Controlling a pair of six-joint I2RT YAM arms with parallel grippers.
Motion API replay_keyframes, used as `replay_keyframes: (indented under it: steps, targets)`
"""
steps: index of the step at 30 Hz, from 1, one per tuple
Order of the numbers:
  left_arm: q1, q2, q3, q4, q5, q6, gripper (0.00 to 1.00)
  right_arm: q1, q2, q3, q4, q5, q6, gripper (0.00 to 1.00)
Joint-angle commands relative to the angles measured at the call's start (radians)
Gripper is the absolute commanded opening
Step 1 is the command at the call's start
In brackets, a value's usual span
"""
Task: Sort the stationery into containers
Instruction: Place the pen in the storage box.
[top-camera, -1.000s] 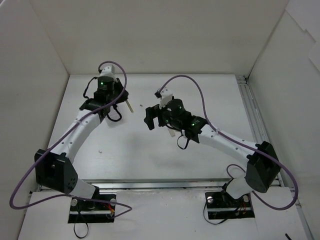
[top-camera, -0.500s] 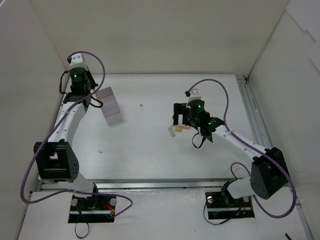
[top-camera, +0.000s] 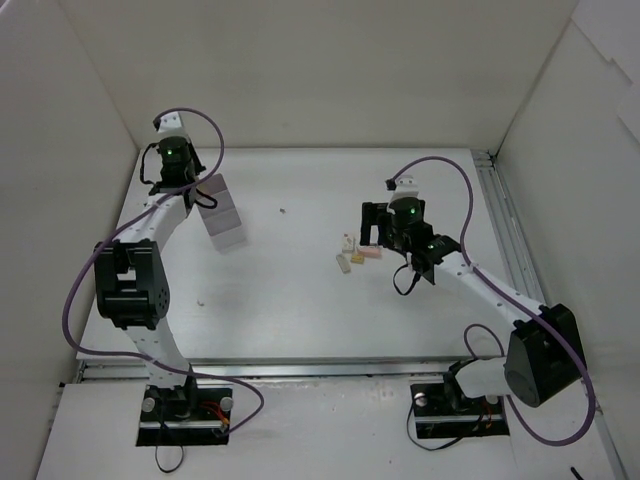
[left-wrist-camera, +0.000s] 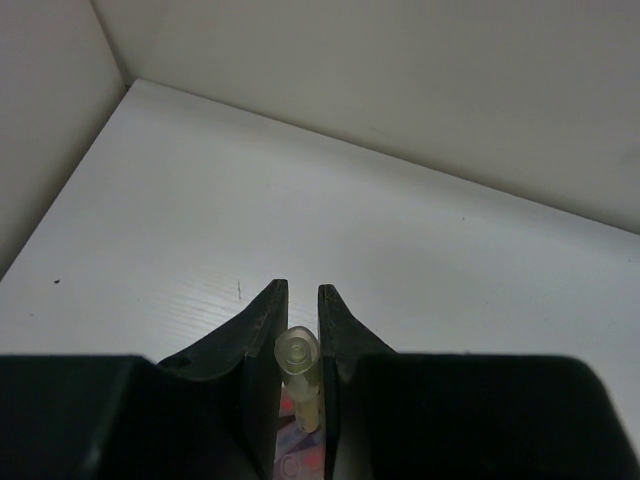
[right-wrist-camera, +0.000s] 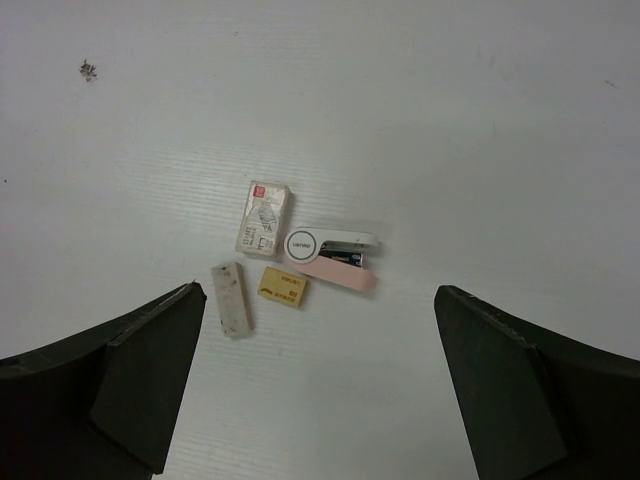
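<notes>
Four small pastel items (right-wrist-camera: 284, 284) are lying under the wide-spread right gripper (right-wrist-camera: 318, 292); the left gripper (left-wrist-camera: 302, 292) is pinching a pale yellow pen-like stick (left-wrist-camera: 298, 365) just beside the white plastic organizer (top-camera: 226, 215), where a tilted release could miss.

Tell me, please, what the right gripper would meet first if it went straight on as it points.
Likely the pink stapler or the yellow block beside it, framed by the open right gripper; depth is unclear.
</notes>
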Motion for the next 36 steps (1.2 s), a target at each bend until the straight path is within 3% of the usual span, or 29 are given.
replay_keyframes:
  steps: [1, 12, 13, 17, 18, 19, 23, 26, 28, 30, 36]
  targets:
    - [0.006, -0.023, 0.035, 0.159, -0.025, -0.026, 0.0, -0.011, -0.026, -0.013, 0.074, -0.018, -0.019, 0.98]
    - [0.006, 0.0, -0.028, 0.188, -0.02, -0.132, 0.03, -0.025, -0.036, -0.036, 0.097, -0.003, -0.039, 0.98]
    - [0.006, -0.004, -0.037, 0.193, -0.02, -0.139, 0.09, -0.025, -0.039, -0.037, 0.1, -0.006, -0.041, 0.98]
    - [-0.003, -0.027, -0.078, 0.204, -0.029, -0.147, 0.2, -0.026, -0.039, -0.042, 0.105, -0.014, -0.041, 0.98]
    - [-0.003, -0.03, -0.079, 0.196, -0.034, -0.145, 0.26, -0.028, -0.038, -0.045, 0.105, -0.014, -0.041, 0.98]
    - [-0.014, -0.032, -0.079, 0.173, -0.037, -0.144, 0.4, -0.025, -0.039, -0.045, 0.105, -0.009, -0.041, 0.98]
    - [-0.024, -0.049, -0.072, 0.127, -0.051, -0.141, 0.47, -0.028, -0.049, -0.046, 0.102, -0.009, -0.041, 0.98]
    - [-0.024, -0.088, -0.075, 0.101, -0.046, -0.159, 0.58, -0.026, -0.058, -0.048, 0.095, -0.012, -0.031, 0.98]
    - [-0.024, -0.109, -0.059, 0.03, -0.032, -0.179, 0.84, -0.028, -0.059, -0.048, 0.088, -0.003, -0.025, 0.98]
    - [-0.024, -0.127, -0.004, -0.096, 0.013, -0.179, 1.0, -0.029, -0.058, -0.039, 0.056, 0.015, -0.007, 0.98]
    - [-0.069, -0.15, 0.151, -0.467, 0.22, -0.208, 1.0, -0.043, -0.056, -0.037, -0.016, 0.08, 0.057, 0.98]
